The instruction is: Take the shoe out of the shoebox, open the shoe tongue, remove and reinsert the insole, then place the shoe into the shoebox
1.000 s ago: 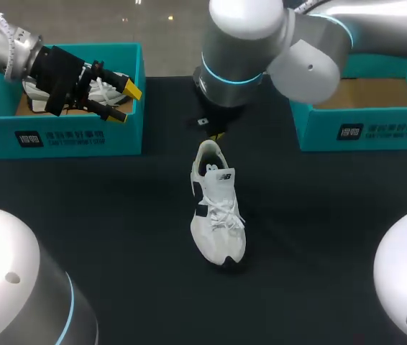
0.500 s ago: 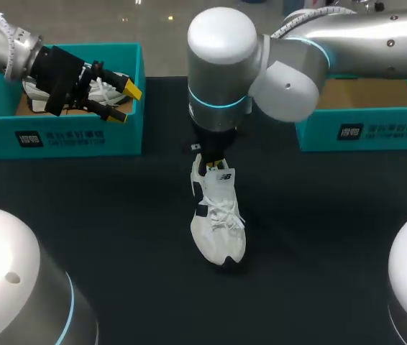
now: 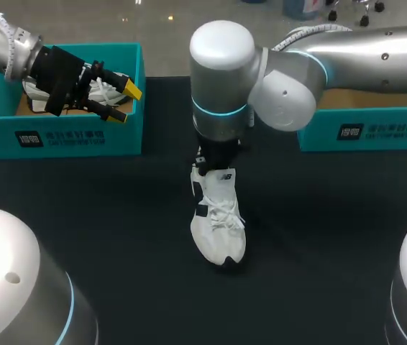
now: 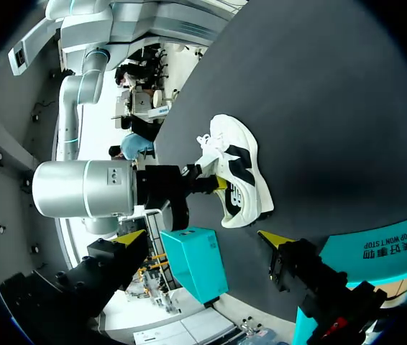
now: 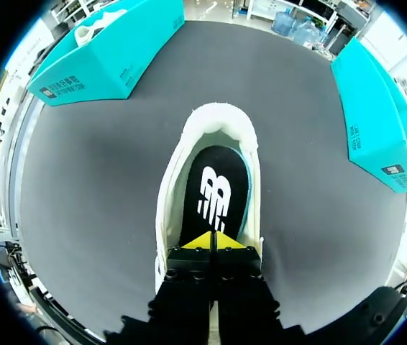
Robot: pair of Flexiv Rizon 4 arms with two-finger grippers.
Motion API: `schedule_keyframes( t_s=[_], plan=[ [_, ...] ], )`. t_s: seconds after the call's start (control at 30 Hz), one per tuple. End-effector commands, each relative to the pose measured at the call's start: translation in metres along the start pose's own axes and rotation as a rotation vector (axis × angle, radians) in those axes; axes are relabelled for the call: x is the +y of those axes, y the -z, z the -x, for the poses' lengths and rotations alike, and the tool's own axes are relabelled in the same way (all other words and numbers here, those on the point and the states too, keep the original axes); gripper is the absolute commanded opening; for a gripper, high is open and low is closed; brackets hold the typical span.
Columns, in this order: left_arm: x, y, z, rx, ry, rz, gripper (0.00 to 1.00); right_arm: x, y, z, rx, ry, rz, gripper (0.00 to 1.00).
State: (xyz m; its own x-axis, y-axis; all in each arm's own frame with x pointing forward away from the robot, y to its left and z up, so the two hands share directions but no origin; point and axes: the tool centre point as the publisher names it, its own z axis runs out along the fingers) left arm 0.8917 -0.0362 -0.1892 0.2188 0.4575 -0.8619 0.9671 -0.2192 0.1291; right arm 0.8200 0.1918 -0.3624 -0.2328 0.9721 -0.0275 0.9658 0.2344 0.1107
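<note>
A white shoe with black side marks stands upright mid-table, toe toward the front edge. My right gripper is shut, its yellow tips pressed together inside the shoe's opening, down on the black insole just under the tongue. In the head view the right arm's wrist hides the heel and the tips. My left gripper hangs open over the left teal shoebox, holding nothing. The shoe lies well ahead of the left gripper.
A second white shoe lies inside the left shoebox. Another teal shoebox stands at the back right, showing a brown cardboard floor. Dark tabletop surrounds the shoe on all sides. Both boxes flank the shoe's heel end.
My right arm has come down and forward over the shoe's heel; its gripper now sits in the opening that was uncovered a second ago. The left arm and the shoe have stayed put.
</note>
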Motion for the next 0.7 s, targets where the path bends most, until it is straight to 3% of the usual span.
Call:
schedule_keyframes(
  t_s=[0.03,0.47,0.7],
  plan=[
    [-0.001,0.000,0.001,0.004,0.000,0.000,1.00,-0.003,-0.020,-0.003,0.001,0.001,-0.026,0.00],
    [-0.001,0.000,0.001,0.004,0.000,0.000,1.00,-0.011,-0.049,-0.007,-0.004,0.010,-0.070,0.00],
    [-0.001,0.000,0.001,0.004,0.000,0.000,1.00,0.002,-0.021,-0.005,-0.047,0.024,0.000,0.00]
  ],
)
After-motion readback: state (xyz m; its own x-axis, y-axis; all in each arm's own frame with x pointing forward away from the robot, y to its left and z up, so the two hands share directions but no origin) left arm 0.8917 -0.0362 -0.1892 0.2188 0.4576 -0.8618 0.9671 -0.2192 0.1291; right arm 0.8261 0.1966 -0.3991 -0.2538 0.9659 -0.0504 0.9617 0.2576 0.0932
